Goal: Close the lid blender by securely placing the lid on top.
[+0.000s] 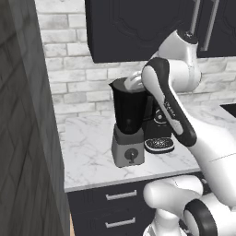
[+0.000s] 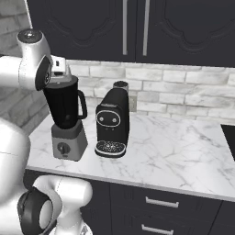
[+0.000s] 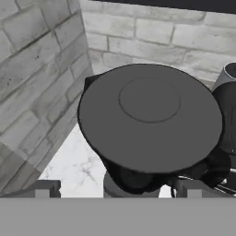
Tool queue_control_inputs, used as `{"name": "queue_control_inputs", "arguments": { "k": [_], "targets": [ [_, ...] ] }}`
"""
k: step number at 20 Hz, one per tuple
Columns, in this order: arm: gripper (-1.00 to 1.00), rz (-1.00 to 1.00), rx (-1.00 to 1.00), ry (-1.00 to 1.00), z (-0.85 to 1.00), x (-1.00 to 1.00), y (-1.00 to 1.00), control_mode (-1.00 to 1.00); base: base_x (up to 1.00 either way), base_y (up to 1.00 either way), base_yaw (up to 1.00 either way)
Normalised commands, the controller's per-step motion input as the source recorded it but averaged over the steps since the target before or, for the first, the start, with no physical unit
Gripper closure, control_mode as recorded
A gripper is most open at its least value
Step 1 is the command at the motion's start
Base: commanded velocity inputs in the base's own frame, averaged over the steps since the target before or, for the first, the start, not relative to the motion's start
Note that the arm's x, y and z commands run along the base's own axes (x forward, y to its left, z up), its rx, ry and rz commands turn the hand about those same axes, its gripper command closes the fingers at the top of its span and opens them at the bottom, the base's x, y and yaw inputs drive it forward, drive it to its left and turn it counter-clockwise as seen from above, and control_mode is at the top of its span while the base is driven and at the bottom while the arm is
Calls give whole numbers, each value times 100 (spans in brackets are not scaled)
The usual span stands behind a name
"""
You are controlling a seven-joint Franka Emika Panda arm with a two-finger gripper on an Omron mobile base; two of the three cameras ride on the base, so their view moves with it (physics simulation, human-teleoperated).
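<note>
The blender (image 2: 66,121) stands near the front left of the marble table (image 2: 174,147), its boxy grey base square to the edge w/ the round black knob facing out, prob. so the jar sits steady for a push from above. Jar is tall, black, tapered toward the base, w/ a loop handle on the side toward the coffee machine (image 2: 111,121), which stands just beside it, glossy black, rounded, w/ a perforated round drip tray at its foot. The lid (image 3: 150,117) is on the jar's mouth, seen from the hand cam as a flat matte dark-grey disc w/ a shallow raised circle in the middle; it covers the rim all round and looks level, though whether it's fully pressed home I can't tell. The gripper (image 3: 117,190) hangs above and a bit in front of the jar top, fingers (image 3: 44,189) wide apart, nothing between them, clear of the lid, which reads as a release after placing. White brick wall behind, dark cabinets over, veined stone underfoot of it all.
</note>
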Motion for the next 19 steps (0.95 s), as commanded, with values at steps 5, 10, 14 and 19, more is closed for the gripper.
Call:
{"name": "queue_control_inputs", "arguments": {
  "k": [5, 10, 14, 19],
  "targets": [
    [-100, -3, 6, -7, 1, -85, -43, -100, 0, 0, 0],
    [-100, -7, 7, -3, 7, -39, -92, -100, 0, 0, 0],
    [-100, -1, 7, -8, 0, 0, -50, -100, 0, 0, 0],
    [-100, 0, 2, -6, -3, 3, -9, -100, 0, 0, 0]
  ]
}}
